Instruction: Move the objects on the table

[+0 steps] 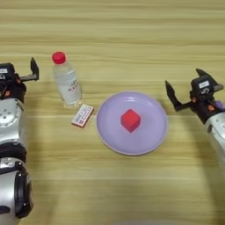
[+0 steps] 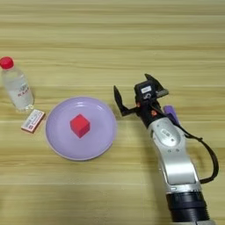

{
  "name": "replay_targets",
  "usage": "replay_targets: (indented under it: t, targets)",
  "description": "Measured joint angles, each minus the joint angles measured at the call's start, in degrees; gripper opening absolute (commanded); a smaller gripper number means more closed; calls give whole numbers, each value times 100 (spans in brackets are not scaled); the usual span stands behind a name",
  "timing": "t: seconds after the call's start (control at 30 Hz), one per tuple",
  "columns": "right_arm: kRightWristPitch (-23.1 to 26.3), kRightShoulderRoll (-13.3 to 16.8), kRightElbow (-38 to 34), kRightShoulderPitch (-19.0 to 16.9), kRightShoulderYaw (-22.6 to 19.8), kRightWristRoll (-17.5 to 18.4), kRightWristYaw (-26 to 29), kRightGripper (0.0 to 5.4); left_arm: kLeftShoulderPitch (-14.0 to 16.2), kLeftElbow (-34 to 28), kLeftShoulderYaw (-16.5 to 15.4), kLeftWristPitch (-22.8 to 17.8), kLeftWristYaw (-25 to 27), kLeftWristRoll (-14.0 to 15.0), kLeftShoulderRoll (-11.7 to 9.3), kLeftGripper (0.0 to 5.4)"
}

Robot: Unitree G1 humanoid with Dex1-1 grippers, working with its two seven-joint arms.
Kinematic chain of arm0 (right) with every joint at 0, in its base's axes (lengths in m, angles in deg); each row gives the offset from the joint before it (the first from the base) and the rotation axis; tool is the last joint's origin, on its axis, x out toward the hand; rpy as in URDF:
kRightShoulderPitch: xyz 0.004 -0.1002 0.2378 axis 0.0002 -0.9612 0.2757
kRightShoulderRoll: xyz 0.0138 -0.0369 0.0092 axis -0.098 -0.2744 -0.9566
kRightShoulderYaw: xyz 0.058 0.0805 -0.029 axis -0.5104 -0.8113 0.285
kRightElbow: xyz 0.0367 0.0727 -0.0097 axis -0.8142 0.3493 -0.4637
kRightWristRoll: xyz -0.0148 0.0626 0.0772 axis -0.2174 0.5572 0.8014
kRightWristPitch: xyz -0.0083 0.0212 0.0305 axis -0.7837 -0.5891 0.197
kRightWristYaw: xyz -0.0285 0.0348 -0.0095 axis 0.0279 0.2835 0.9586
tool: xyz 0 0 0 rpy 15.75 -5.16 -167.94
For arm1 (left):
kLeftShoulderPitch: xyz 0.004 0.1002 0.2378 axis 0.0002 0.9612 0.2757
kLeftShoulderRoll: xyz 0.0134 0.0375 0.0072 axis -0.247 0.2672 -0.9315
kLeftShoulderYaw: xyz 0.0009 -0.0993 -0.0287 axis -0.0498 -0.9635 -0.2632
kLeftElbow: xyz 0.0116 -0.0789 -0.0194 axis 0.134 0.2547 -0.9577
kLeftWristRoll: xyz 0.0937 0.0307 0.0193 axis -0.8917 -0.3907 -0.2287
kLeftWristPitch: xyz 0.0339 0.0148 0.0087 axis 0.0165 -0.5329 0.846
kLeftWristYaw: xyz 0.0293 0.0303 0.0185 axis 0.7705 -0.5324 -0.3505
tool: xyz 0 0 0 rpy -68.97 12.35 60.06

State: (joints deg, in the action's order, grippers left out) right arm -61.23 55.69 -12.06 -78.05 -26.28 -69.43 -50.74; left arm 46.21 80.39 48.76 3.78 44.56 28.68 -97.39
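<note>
Right of the plate [image 2: 61,149], right gripper [image 2: 132,94] spread empty; cube [image 2: 80,125] lies to its left. Left gripper [image 1: 26,72]: fingers spread open.

The table [image 1: 132,26] is a light yellowish wooden surface with long horizontal grain stripes. Resting directly on it are a round lilac plate [image 1: 149,134], an upright clear plastic bottle [image 1: 67,81] with a red cap, and a small flat red-and-white box [image 1: 82,115] lying between bottle and plate. A short purple block [image 2: 171,113] lies further right, partly hidden.
</note>
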Motion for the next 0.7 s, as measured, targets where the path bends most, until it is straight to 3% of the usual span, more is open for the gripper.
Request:
replay_targets:
  t: [0.13, 0.33, 0.7]
  targets:
    - [4, 111, 203, -59, -251, 9, -97, 539, 0, -1, -1, 0, 0, 0, 0, 540]
    - [492, 264, 546, -178, -789, 302, -100, 539, 2, -9, -3, 0, -1, -1, 0, 540]
    - [971, 462, 580, -460, -983, 431, -53, 539, 3, -28, -7, 0, -6, 0, 0, 540]
